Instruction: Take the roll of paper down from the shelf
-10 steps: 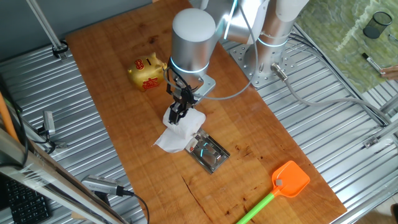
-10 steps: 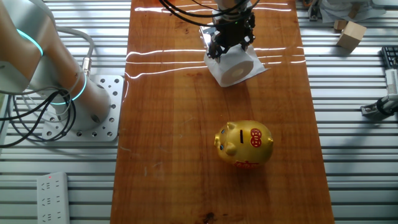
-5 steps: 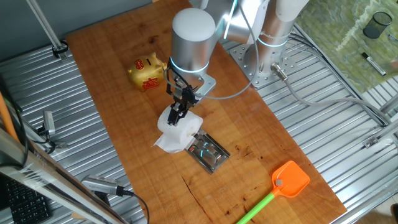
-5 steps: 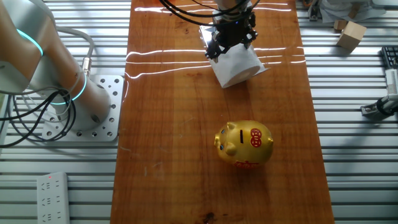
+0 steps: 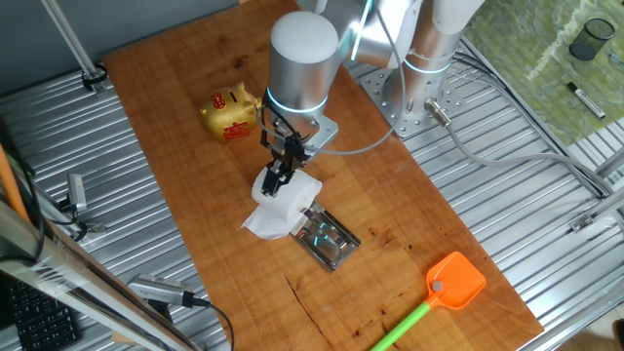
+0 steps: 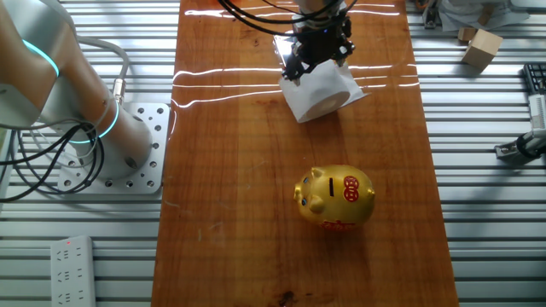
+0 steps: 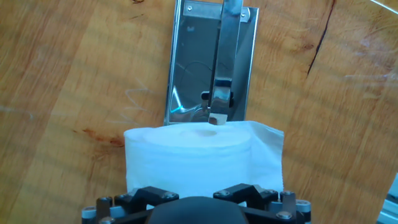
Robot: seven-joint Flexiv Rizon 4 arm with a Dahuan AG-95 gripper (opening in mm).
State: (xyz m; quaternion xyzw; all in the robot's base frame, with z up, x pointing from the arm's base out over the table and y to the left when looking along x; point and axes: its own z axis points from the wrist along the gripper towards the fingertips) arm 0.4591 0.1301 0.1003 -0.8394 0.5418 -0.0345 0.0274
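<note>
The roll of paper (image 5: 278, 210) is white and soft, with a wrinkled tail hanging at its lower left. My gripper (image 5: 279, 177) comes down on it from above and is shut on it. In the other fixed view the gripper (image 6: 316, 56) holds the roll (image 6: 322, 92) at the far end of the table. In the hand view the roll (image 7: 202, 155) fills the space between my fingers. The shelf (image 7: 193, 62), a shiny silver plate with a bar (image 7: 221, 62), lies just beyond it. The bar's tip meets the roll's far edge. The shelf (image 5: 330, 240) lies on the wood beside the roll.
A golden piggy bank (image 5: 231, 114) stands on the wooden table (image 5: 185, 107) behind the arm; it also shows in the other fixed view (image 6: 335, 198). An orange-headed swatter (image 5: 454, 282) lies at the near right corner. Ribbed metal surrounds the table.
The gripper has stayed in place with the roll in it. In the other fixed view the roll's end face with its core hole no longer shows.
</note>
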